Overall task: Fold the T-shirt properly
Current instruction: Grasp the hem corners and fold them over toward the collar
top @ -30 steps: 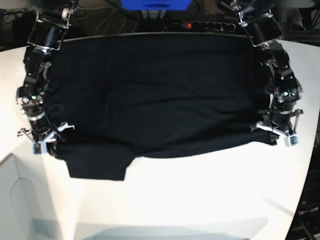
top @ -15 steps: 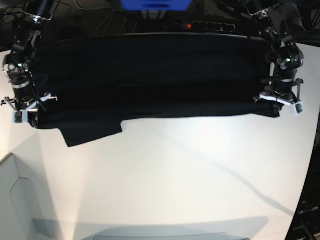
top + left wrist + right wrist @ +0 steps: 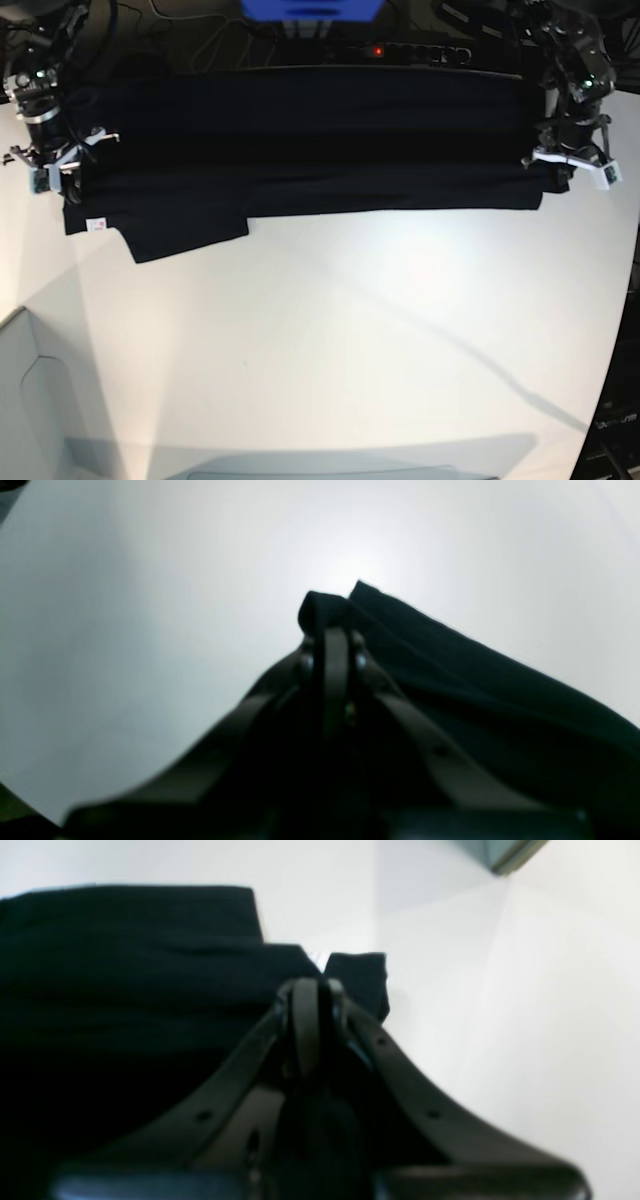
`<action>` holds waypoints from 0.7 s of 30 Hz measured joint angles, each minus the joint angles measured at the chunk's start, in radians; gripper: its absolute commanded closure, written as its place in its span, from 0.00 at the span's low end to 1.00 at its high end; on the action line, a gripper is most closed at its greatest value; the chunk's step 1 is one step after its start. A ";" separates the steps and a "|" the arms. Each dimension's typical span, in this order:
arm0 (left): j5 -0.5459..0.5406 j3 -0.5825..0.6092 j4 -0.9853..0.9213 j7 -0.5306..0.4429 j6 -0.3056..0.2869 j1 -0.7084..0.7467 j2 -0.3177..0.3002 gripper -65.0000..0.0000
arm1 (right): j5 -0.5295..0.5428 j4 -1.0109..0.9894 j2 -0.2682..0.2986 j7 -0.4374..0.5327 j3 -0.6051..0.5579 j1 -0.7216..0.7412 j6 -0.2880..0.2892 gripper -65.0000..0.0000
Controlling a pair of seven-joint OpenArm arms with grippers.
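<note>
The black T-shirt [image 3: 300,140] hangs stretched in a wide band across the back of the white table [image 3: 330,340], held up at both ends. A sleeve [image 3: 185,232] droops at its lower left, beside a small white tag [image 3: 97,225]. In the base view my right gripper [image 3: 50,170] is shut on the shirt's left end and my left gripper [image 3: 570,165] on its right end. Both wrist views show the same grip: the left gripper [image 3: 332,630] pinches a fold of the T-shirt [image 3: 450,680], the right gripper [image 3: 312,990] pinches black cloth of the T-shirt [image 3: 125,965].
A blue box [image 3: 310,8] and a power strip [image 3: 400,50] with a red light sit behind the table's far edge. A grey-white panel [image 3: 30,400] lies at the lower left. The table's right edge [image 3: 625,300] curves toward dark cables.
Both grippers have risen and moved back and outward with the shirt. The cloth went from sagging between the raised grippers to a taut, lifted band, and the white tag has come into view.
</note>
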 measured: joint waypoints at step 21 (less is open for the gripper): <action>-0.003 0.005 -0.101 -0.007 0.000 0.046 0.005 1.00 | -0.001 -0.169 -0.001 -0.003 -0.016 0.031 0.000 0.94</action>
